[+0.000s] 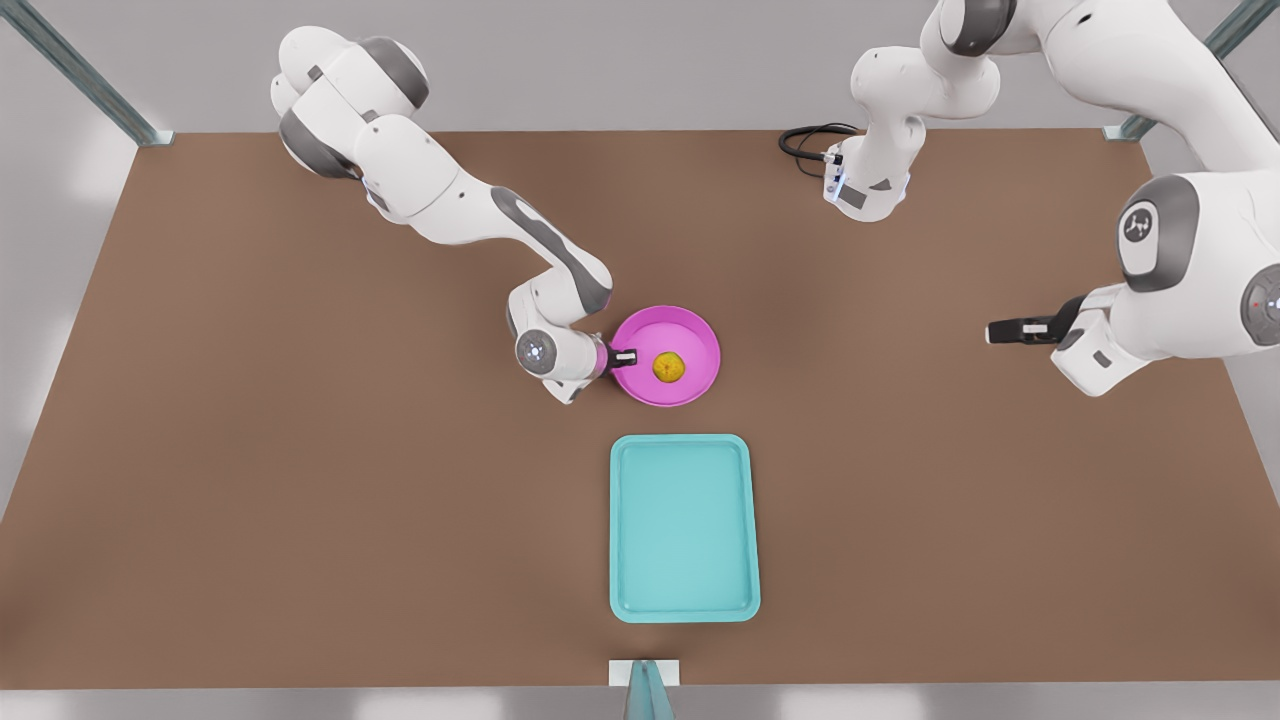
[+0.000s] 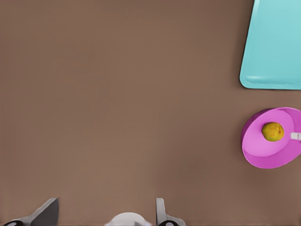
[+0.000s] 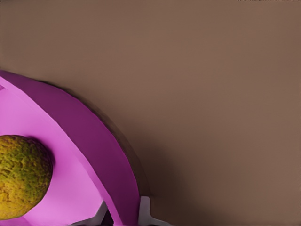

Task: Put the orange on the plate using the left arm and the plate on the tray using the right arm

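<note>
The orange [image 1: 668,366] [image 2: 273,131] [image 3: 19,176] lies in the middle of the magenta plate [image 1: 695,335] [image 2: 268,157] [image 3: 84,141], which rests on the brown table just behind the teal tray [image 1: 683,527] [image 2: 277,42]. My right gripper [image 1: 628,357] [image 3: 123,207], on the arm at the front view's left, is shut on the plate's rim, one finger inside and one outside. On the front view's right, well away from the plate, my left gripper [image 1: 992,331] [image 2: 107,202] hangs open with nothing in it.
The tray is empty and lies lengthwise toward the table's near edge. A black cable [image 1: 808,140] loops at the back by an arm's base. Metal posts [image 1: 90,80] stand at the table's back corners. Bare brown tabletop [image 1: 300,500] lies on both sides of the tray.
</note>
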`<state>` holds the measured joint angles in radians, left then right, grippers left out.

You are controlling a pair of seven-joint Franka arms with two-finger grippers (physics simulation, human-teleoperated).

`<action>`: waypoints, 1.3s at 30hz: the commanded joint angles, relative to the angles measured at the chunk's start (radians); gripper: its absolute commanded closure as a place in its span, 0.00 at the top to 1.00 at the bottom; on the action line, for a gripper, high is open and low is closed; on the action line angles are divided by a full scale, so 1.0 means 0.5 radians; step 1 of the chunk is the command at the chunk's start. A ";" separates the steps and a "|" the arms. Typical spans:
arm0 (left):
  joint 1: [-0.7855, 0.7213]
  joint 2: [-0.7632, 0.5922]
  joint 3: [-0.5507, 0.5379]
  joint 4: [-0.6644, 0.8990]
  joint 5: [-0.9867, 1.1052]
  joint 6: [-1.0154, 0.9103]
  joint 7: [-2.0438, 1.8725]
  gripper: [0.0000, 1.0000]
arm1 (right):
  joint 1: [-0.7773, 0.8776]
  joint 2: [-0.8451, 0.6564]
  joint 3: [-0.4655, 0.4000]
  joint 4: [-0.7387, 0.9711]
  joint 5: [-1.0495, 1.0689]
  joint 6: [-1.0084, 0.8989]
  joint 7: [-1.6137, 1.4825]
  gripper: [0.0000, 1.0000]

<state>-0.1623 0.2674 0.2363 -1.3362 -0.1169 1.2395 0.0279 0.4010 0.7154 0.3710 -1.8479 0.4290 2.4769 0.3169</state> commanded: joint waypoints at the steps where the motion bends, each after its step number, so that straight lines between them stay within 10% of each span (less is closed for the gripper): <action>1: -0.001 0.002 0.000 0.000 -0.002 -0.034 0.039 1.00 | -0.004 -0.004 0.000 0.002 0.001 -0.060 -0.097 0.29; 29: -0.010 0.005 -0.003 -0.015 -0.002 -0.034 0.036 1.00 | -0.333 -0.164 0.028 0.413 0.102 -0.244 -0.118 0.21; 39: -0.019 -0.007 -0.009 -0.012 -0.002 -0.055 -0.001 1.00 | -0.179 0.342 -0.162 1.060 0.139 -0.100 -0.106 0.21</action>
<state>-0.1720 0.2656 0.2318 -1.3429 -0.1185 1.2180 0.0386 0.3039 0.8737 0.2974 -1.3340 0.5068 2.3942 0.2360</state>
